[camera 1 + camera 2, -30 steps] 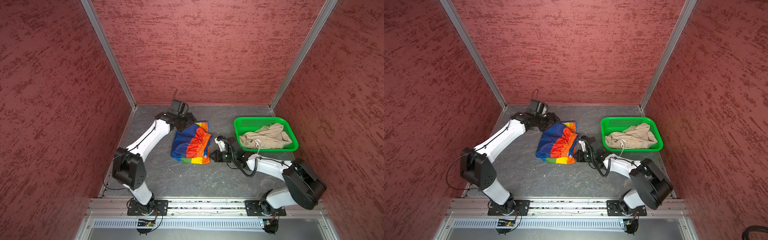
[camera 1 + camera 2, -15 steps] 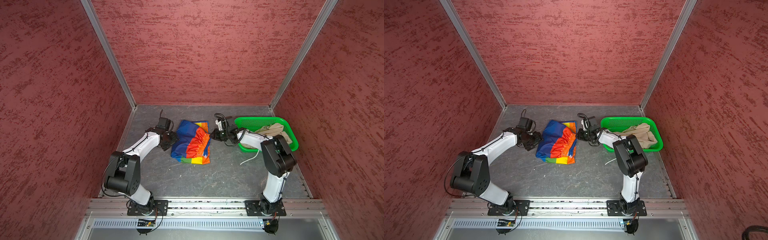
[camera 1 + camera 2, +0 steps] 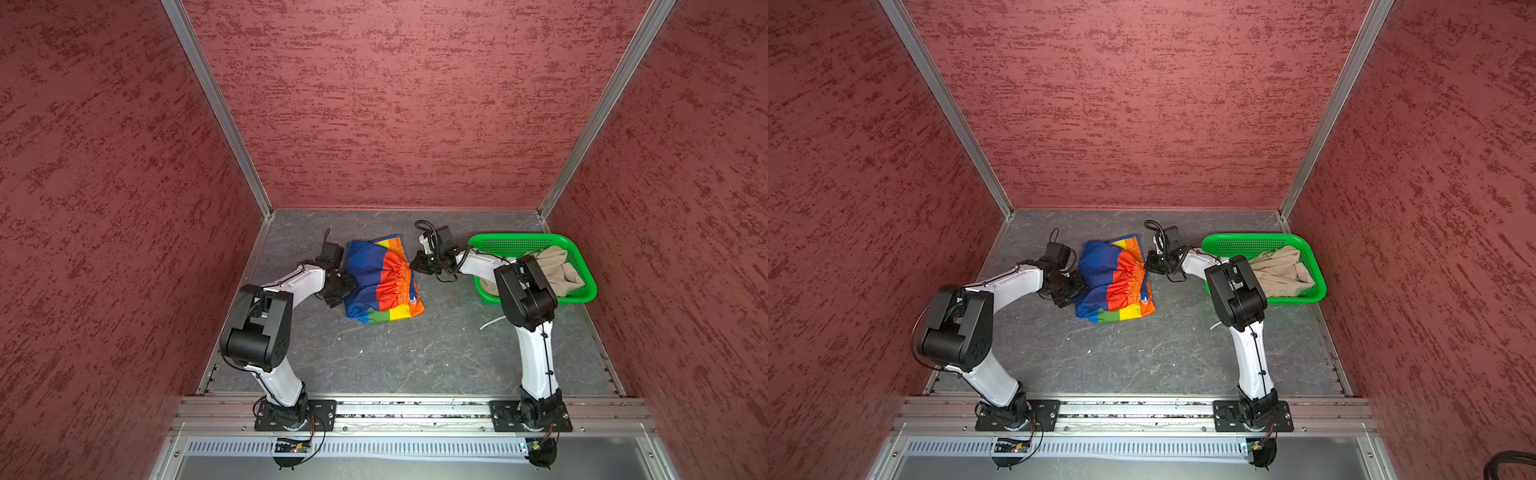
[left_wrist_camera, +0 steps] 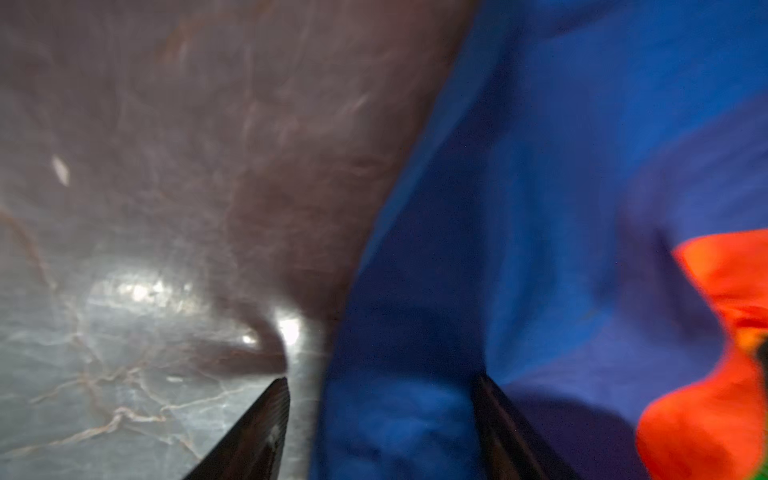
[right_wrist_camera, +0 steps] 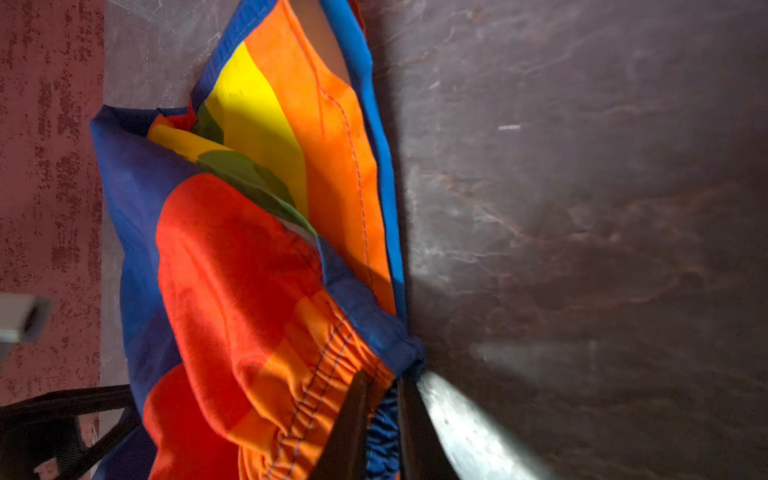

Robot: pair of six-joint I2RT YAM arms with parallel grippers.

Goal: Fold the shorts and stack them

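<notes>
**A:** What lies nearest us?

**B:** A white cord trailing on the table by the right arm (probably the beige pair's drawstring).

**A:** And the rainbow shorts?

**B:** They sit mid-table, folded over and fairly flat. The right gripper is pinched on the gathered waistband at their right edge, I judge to anchor that side. The left gripper stands spread over the blue left edge, with cloth between its fingers but not clamped. It looks placed to take the opposite side, so the two can draw the cloth smooth.

**A:** And beyond that?

**B:** The beige shorts lie heaped in the basket, untouched. Folding the rainbow pair first gives a base to stack on.
</notes>
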